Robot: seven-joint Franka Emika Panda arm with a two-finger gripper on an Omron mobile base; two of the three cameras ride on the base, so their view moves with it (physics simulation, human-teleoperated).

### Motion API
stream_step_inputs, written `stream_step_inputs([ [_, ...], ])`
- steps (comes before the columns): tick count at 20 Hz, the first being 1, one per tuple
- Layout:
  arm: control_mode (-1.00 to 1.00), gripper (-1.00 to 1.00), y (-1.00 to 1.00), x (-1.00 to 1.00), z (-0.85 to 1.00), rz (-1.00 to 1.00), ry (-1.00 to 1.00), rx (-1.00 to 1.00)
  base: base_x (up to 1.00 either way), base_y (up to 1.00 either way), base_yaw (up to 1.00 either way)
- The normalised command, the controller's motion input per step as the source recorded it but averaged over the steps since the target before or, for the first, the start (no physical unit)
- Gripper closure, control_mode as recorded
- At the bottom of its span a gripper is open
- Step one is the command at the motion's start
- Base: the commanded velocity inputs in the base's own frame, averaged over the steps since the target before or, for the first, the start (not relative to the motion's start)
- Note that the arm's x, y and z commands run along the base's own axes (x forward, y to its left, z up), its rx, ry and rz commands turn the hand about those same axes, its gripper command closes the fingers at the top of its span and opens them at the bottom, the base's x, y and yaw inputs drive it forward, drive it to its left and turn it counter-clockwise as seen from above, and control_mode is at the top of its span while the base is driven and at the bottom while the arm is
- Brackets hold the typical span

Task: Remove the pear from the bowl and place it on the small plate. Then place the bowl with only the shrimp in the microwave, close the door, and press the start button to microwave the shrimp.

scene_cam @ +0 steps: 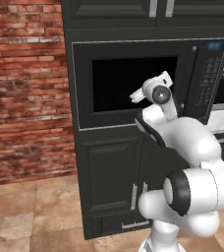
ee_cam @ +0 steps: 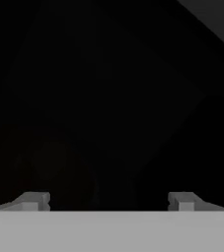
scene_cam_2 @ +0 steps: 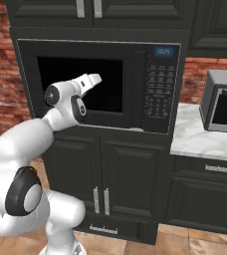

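The microwave [scene_cam: 148, 83] is built into black cabinetry, its door [scene_cam_2: 80, 82] shut, the glossy dark window right before my gripper [ee_cam: 109, 202], whose fingertips stand wide apart, holding nothing. I judge the start press is next: swing toward three o'clock to the flat keypad [scene_cam_2: 159, 84] under the blue display [scene_cam_2: 163, 51], then push squarely.

The black built-in microwave [scene_cam_2: 103, 84] has its door [scene_cam_2: 80, 84] shut, and the white arm's claw [scene_cam_2: 92, 79] is raised just in front of the dark window. To the right, a silver countertop oven [scene_cam_2: 222, 102] stands on the marble counter [scene_cam_2: 200, 142].
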Motion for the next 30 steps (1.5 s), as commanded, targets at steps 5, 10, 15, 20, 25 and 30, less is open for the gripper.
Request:
stream_step_inputs([
  [5,-1.00,-1.00,-0.50,-0.99,0.48,0.02,0.09,0.02,0.00,0.00,0.00],
  [10,-1.00,-1.00,-0.55,-0.95,0.47,0.04,0.27,0.03,0.00,0.00,0.00],
  [15,-1.00,-1.00,-0.79,-0.75,0.21,0.12,0.27,0.00,0.00,0.00,0.00],
  [20,-1.00,-1.00,-1.00,-0.39,-0.07,0.23,0.08,0.00,0.00,0.00,0.00],
  [25,-1.00,-1.00,-0.95,-0.05,-0.45,0.28,0.00,0.02,0.00,0.00,0.00],
  [30,-1.00,-1.00,-0.21,0.07,-0.44,0.19,-0.07,0.06,0.00,0.00,0.00],
])
